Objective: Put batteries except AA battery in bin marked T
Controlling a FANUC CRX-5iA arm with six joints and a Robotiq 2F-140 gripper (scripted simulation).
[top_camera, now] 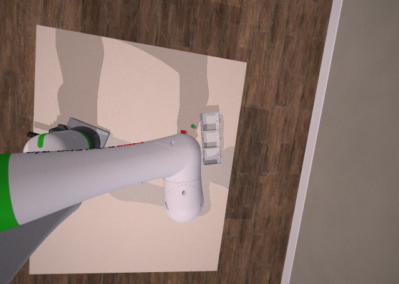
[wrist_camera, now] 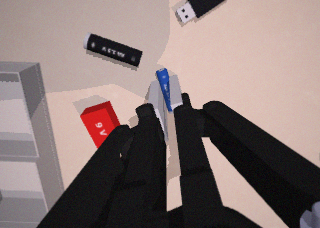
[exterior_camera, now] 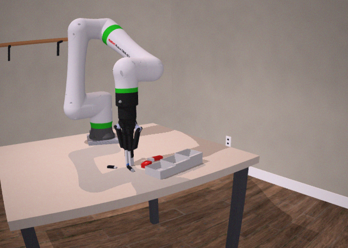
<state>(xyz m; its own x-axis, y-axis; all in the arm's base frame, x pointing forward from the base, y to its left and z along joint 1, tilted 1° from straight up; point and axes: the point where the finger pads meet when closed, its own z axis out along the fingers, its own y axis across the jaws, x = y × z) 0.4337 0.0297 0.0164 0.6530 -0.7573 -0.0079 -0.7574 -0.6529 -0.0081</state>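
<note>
My gripper [exterior_camera: 129, 163] [wrist_camera: 167, 90] points down at the table, its fingertips closed on the small blue battery [wrist_camera: 163, 81] [exterior_camera: 128, 165], which sticks out past the pads. A black battery with a silver end [wrist_camera: 114, 50] [exterior_camera: 130, 168] lies just beyond the fingertips. The red 9 V battery [wrist_camera: 99, 122] [exterior_camera: 145, 163] lies between the gripper and the bins. The three joined grey bins [wrist_camera: 48, 183] [exterior_camera: 182, 166] [top_camera: 219, 142] stand flat on the table; no letter is readable. The arm hides the gripper and most small things in the top view.
A black USB stick [wrist_camera: 210, 0] [exterior_camera: 111, 166] lies beyond the fingertips, away from the bins. A red piece with a pale end [exterior_camera: 157, 157] [top_camera: 182, 132] lies behind the 9 V battery. A small green piece [top_camera: 192, 126] lies beside the bins.
</note>
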